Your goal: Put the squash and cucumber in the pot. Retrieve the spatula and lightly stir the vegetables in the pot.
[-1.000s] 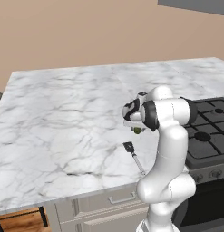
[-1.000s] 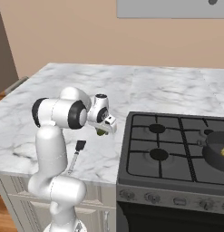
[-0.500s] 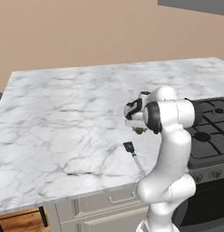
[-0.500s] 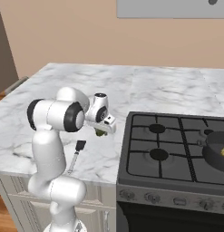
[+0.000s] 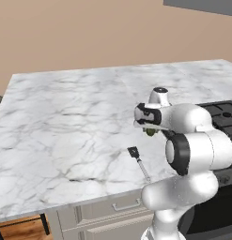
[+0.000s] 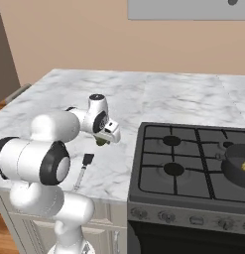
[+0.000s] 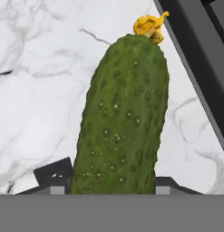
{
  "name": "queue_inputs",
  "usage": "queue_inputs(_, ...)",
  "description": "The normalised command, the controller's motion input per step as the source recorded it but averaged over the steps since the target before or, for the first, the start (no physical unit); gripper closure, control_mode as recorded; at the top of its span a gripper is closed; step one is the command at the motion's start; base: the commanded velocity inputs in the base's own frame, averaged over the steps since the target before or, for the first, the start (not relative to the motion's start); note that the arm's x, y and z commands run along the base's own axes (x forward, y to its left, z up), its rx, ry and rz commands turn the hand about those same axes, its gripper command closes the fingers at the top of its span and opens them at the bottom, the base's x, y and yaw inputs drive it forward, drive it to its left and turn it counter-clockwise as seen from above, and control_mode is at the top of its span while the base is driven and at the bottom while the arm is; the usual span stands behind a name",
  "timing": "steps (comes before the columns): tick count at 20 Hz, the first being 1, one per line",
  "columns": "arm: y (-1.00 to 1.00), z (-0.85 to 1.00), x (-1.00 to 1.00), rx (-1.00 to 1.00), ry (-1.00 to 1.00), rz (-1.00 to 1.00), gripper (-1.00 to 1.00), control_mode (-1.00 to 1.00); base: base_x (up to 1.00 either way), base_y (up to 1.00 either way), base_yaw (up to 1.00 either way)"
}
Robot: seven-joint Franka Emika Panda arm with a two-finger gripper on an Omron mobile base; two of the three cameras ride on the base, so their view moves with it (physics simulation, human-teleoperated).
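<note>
One cucumber (image 7: 122, 122) sits pinched between the gripper's (image 7: 112, 182) two fingers above the counter (image 5: 65, 122), one spatula (image 5: 138, 162) lying nearby

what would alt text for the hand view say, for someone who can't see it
A dark green, bumpy cucumber with a yellow dried flower at its far end rises between the two dark fingertips of the gripper. Behind it is the white marble counter, with the stove's dark edge running diagonally across the upper right.
</note>
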Motion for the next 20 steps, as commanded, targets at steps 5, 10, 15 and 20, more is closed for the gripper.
queue_inputs(5,0.09,1.0,-0.86,-0.03,-0.02,0.0,1.0,-1.0,0.0,0.0,0.0)
queue_inputs(10,0.0,0.73,-0.29,0.0,0.0,0.0,1.0,-1.0,0.0,0.0,0.0)
queue_inputs(15,0.0,0.0,-0.12,0.0,0.0,0.0,1.0,-1.0,0.0,0.0,0.0)
queue_inputs(20,0.0,0.0,-0.02,0.0,0.0,0.0,1.0,-1.0,0.0,0.0,0.0)
